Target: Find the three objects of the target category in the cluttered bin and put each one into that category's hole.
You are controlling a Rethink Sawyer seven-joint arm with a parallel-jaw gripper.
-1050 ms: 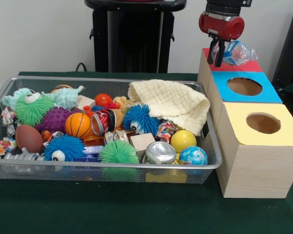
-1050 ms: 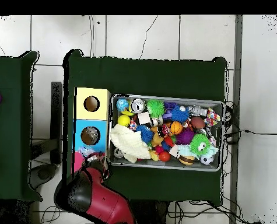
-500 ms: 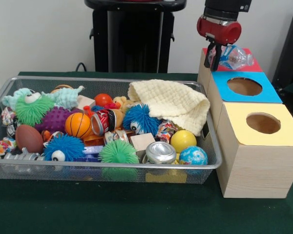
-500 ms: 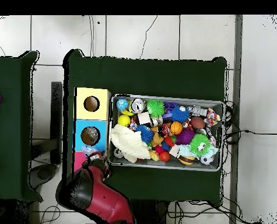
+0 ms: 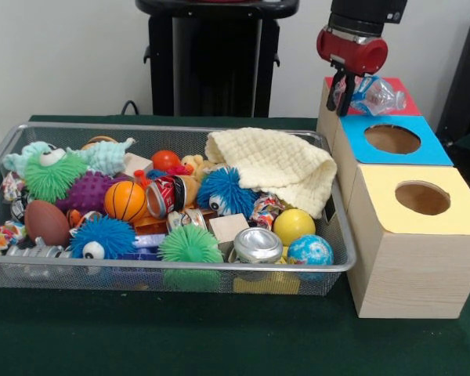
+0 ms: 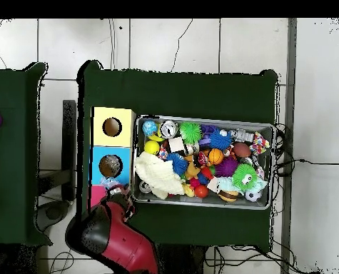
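The gripper (image 5: 343, 88) hangs over the red box (image 5: 392, 107), at the box's edge nearest the bin (image 5: 172, 270), and a crumpled clear bottle (image 5: 374, 94) hangs from the fingers (image 5: 334, 92). The red box is the farthest of three in a row beside the bin: next to it is the blue box (image 5: 392, 139) with its round hole, then the yellow box (image 5: 419, 200) with its own hole. In the overhead view the arm (image 6: 115, 239) covers most of the red box, with the bottle (image 6: 112, 183) showing at its tip. The bin, on the green table (image 5: 219, 337), is heaped with toys. Against the wall nearest the boxes lies a cream cloth (image 5: 274, 164). Below the cloth sit a yellow ball (image 5: 294, 225), a blue globe ball (image 5: 309, 251) and a crushed silver can (image 5: 257, 244); a red can (image 5: 166, 196) lies beside an orange basketball (image 5: 125, 200).
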